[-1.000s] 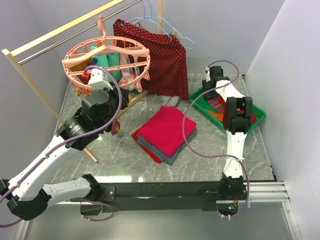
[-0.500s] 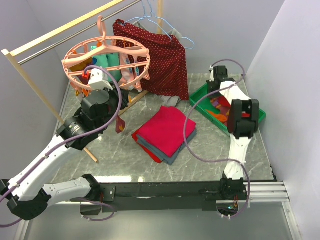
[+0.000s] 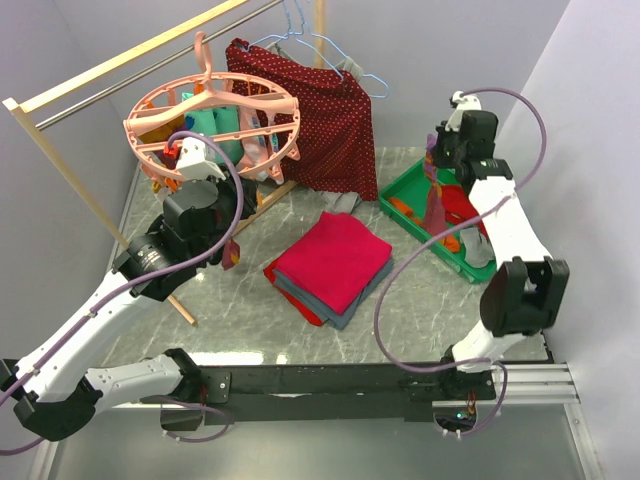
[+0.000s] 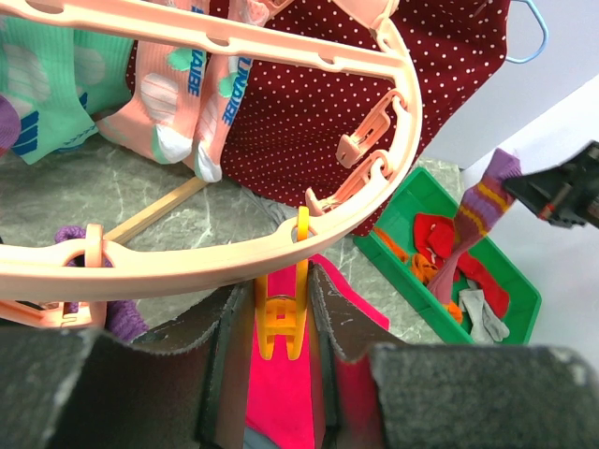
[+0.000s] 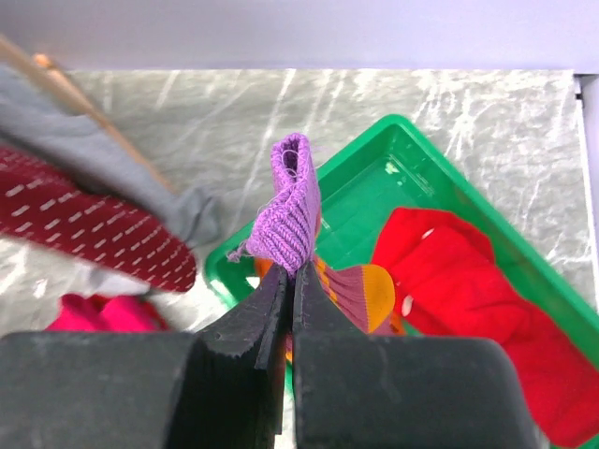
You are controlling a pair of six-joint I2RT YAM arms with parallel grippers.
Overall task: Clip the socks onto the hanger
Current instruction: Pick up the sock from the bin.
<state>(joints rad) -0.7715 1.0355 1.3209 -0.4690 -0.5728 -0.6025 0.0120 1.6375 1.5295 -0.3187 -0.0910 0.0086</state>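
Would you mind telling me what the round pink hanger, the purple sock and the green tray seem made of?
The hanger: likely moulded plastic, smooth with a slight sheen. The purple sock: knitted fabric, ribbed stitches showing. The green tray: probably glossy plastic, judging by bright highlights on its floor.

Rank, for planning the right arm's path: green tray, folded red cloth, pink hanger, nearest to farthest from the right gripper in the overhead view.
1. Green tray, just beneath the right gripper.
2. Folded red cloth, mid-table, to its left.
3. Pink hanger, far left, on the rail.
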